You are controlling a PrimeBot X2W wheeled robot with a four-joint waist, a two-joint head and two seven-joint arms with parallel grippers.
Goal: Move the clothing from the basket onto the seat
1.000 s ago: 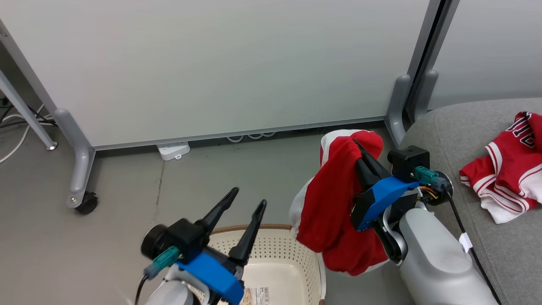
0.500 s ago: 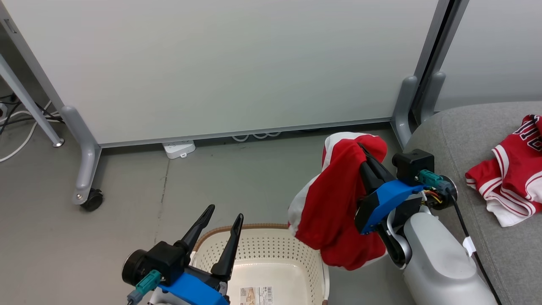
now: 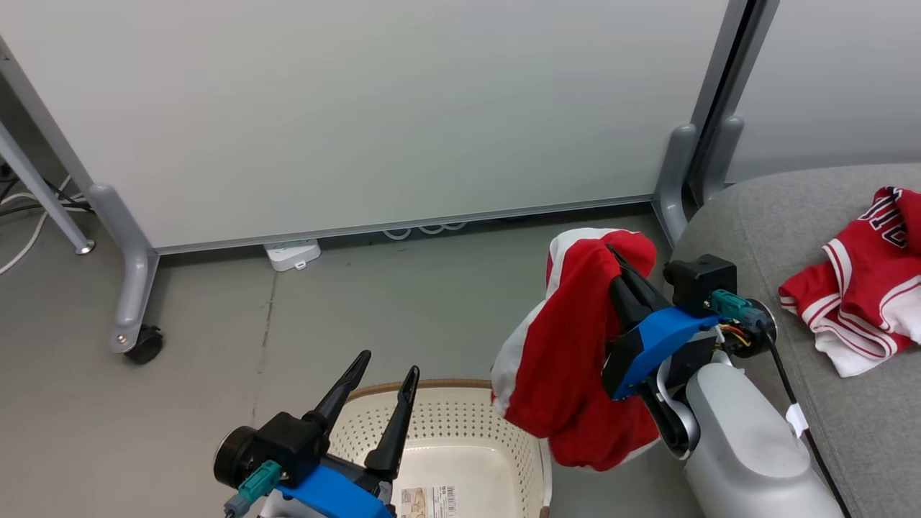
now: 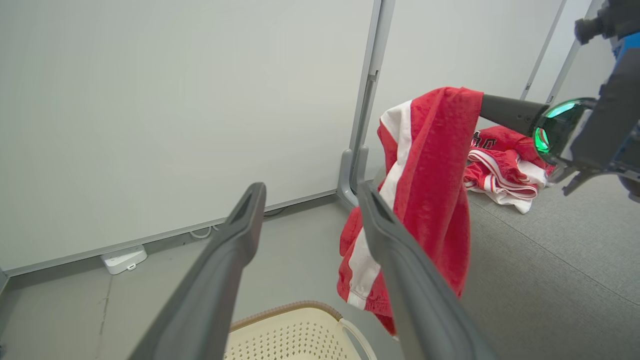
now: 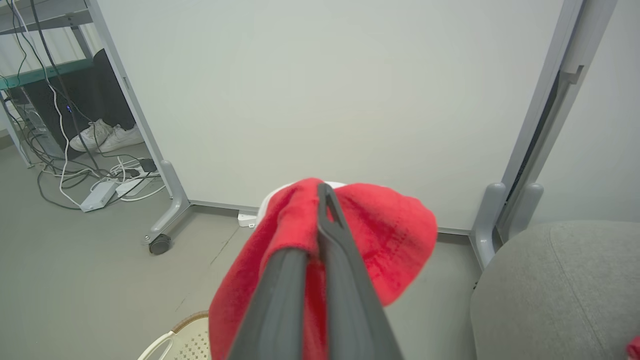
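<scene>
**One red garment held up beside the basket, another lying on the sofa**

The floor [image 3: 360,316] is bare grey concrete, with a thin crack running up the middle-left of the head view. Two white partition panels [image 3: 360,108] on grey metal feet close off the top of the frame. One black caster [image 3: 147,344] shows under the foot at the left. One white power strip [image 3: 292,255] lies against the lower edge of the wide panel. In the upper left of the right wrist view, cables [image 5: 55,160] tangle on the floor beside a pair of white shoes [image 5: 102,137].

The light-grey sofa [image 3: 791,237] takes up the right edge of the head view. The single cream basket [image 3: 460,424] sits at the bottom centre, with a barcode label [image 3: 432,498] on its inner floor.

There are two pieces of clothing. The held garment [image 3: 568,360], red with a white side panel, is draped over the right gripper [image 3: 616,257], whose fingers are pinched together on the cloth. It hangs centre-right, between the basket and the sofa, its lower edge level with the basket's right rim; I cannot tell whether the two touch. The second garment [image 3: 863,302], red with striped trim and dark lettering, lies crumpled on the sofa at the far right.

The left gripper [image 3: 388,363] hovers over the basket's left rim at the lower left, its fingers spread apart and holding nothing.
</scene>
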